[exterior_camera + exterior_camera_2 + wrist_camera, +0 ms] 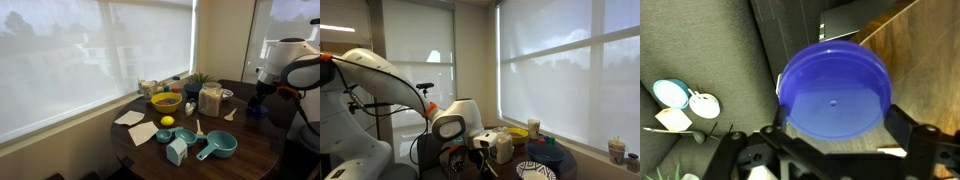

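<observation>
In the wrist view a round blue container (pixel 833 92) fills the middle, seen from straight above, standing on the brown wooden table (pixel 902 30). My gripper (pixel 840 122) hangs over it, open. Its dark fingers (pixel 902 126) stand on either side of the container's near rim and do not touch it. In an exterior view the gripper (pixel 262 97) hovers above the same blue container (pixel 257 111) at the table's right edge. Nothing is held.
The round dark table (pixel 250 160) carries a yellow bowl (pixel 166 101), a lemon (pixel 167 121), teal measuring cups (pixel 215 147), a grain jar (pixel 210 100), a plant (pixel 200 80) and paper napkins (pixel 130 118). Window blinds (pixel 80 50) stand behind. Grey floor (pixel 720 50) lies beside the table edge.
</observation>
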Action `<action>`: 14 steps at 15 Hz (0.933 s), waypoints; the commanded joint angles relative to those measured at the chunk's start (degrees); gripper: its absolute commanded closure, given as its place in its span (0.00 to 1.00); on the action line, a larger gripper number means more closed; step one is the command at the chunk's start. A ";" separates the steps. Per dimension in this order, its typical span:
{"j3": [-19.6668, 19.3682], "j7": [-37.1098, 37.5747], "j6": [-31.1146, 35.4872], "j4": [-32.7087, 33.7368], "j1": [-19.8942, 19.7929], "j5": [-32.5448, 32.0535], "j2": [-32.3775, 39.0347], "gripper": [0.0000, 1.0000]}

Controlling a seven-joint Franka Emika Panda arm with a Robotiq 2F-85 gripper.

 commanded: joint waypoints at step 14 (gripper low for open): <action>-0.53 1.60 -0.20 0.37 1.33 2.42 -2.64 0.00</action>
